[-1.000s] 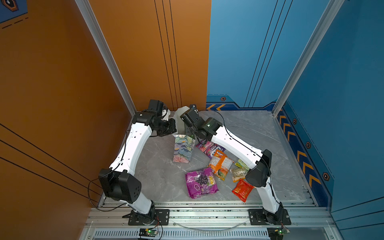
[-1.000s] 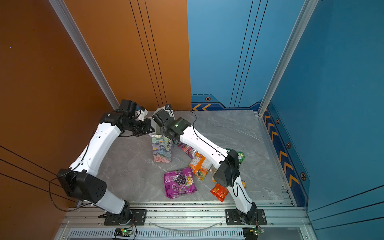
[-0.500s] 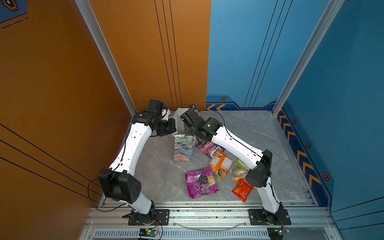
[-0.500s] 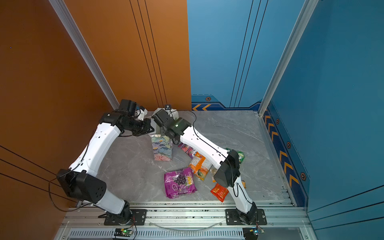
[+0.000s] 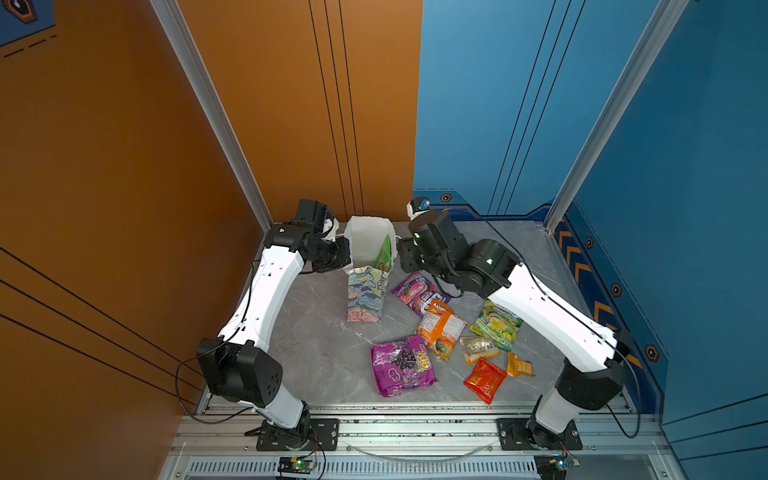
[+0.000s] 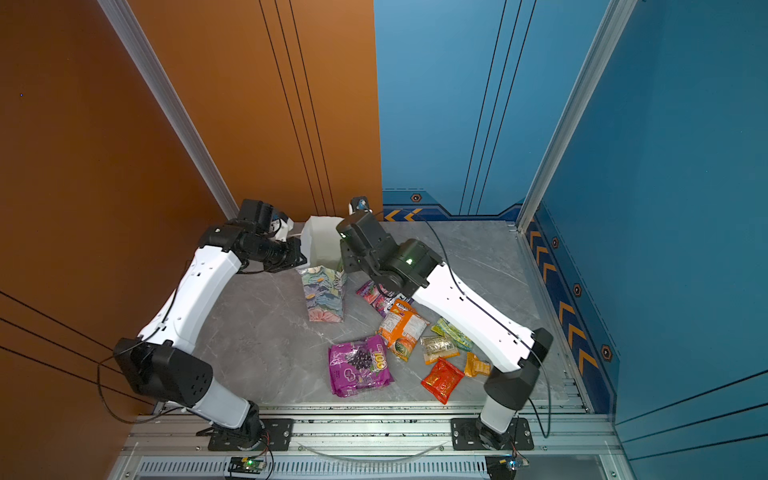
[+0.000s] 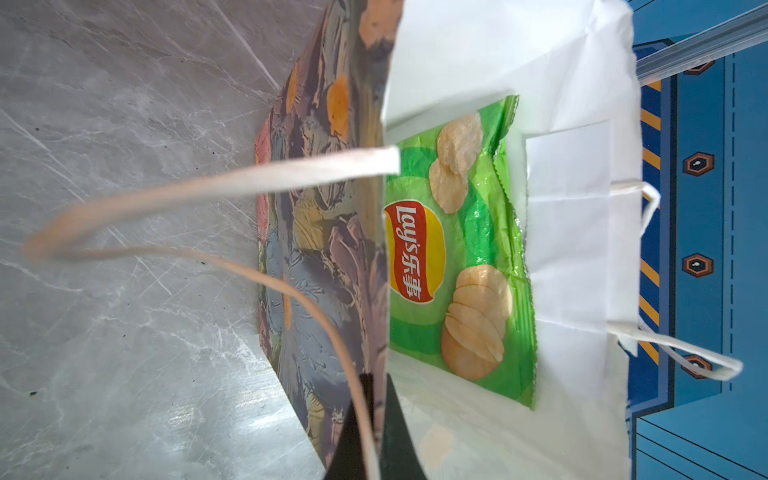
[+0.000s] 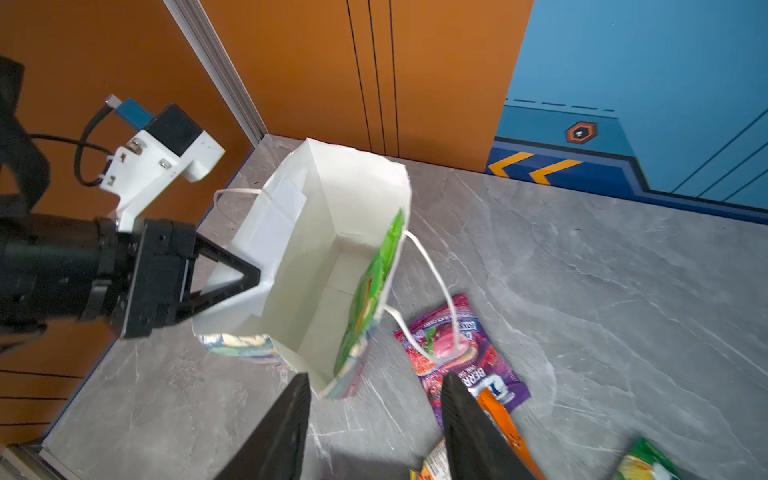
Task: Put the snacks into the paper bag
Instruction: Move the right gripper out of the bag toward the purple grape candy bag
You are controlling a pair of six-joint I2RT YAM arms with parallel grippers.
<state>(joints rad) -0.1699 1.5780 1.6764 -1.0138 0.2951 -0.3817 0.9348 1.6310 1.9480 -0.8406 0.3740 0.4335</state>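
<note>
One bag (image 5: 365, 291) in clenched left pincer (image 8: 255, 276), right pincer (image 8: 375, 377) released; one packet (image 7: 457, 257) inside, seven outside.

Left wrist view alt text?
A green Lay's packet lies inside the open paper bag, against its white inner wall. The left gripper is shut on the bag's rim; a white cord handle loops over the grey table.

Your paper bag (image 6: 322, 291) stands upright at the far middle of the table (image 6: 257, 332), with your left gripper (image 6: 302, 261) touching its left rim and your right arm (image 6: 457, 307) reaching over its right rim. Nearer and to the right lie a purple grape packet (image 6: 359, 365), an orange packet (image 6: 401, 328) and a red packet (image 6: 442, 380).
</note>
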